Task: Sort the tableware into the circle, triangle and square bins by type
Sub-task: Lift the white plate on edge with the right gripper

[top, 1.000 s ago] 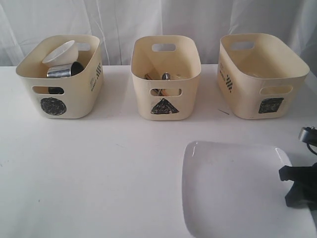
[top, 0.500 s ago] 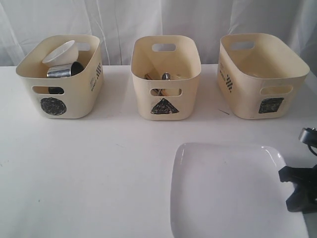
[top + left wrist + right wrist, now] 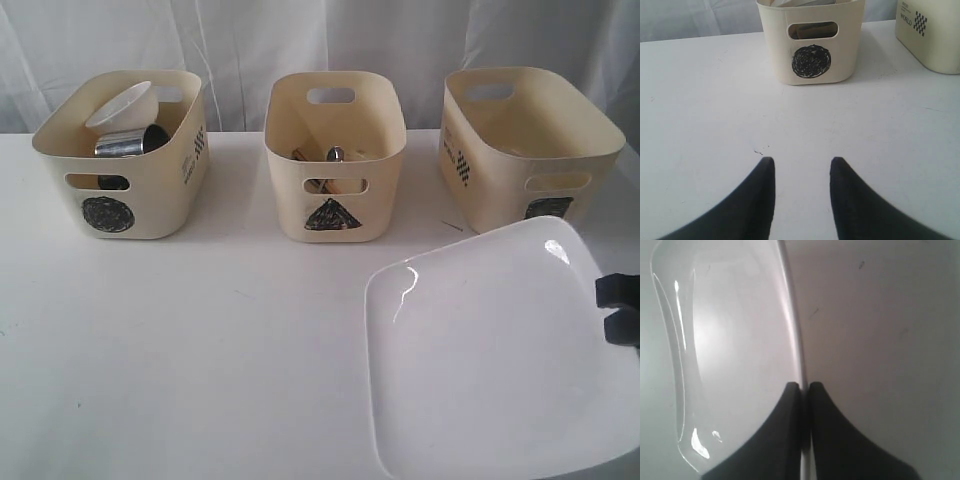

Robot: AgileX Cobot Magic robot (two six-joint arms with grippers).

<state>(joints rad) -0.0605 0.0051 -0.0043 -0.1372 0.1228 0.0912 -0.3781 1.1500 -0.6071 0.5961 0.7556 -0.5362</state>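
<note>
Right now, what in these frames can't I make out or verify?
1. Mark on the square bin: exterior view, lower part covered by the white square plate.
2. Contents of the triangle bin: exterior view, mostly behind its front wall; only a few tips show.
3. The right pincer: exterior view, cut off by the right edge.
4. Contents of the circle bin: left wrist view, rim cropped by the top edge.

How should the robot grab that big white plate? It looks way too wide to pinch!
By its thin rim, coming in from the right side. The plate is flat and wide, so only its edge fits inside a pincer. The right pincer is shut on that rim, pinching both faces.
</note>
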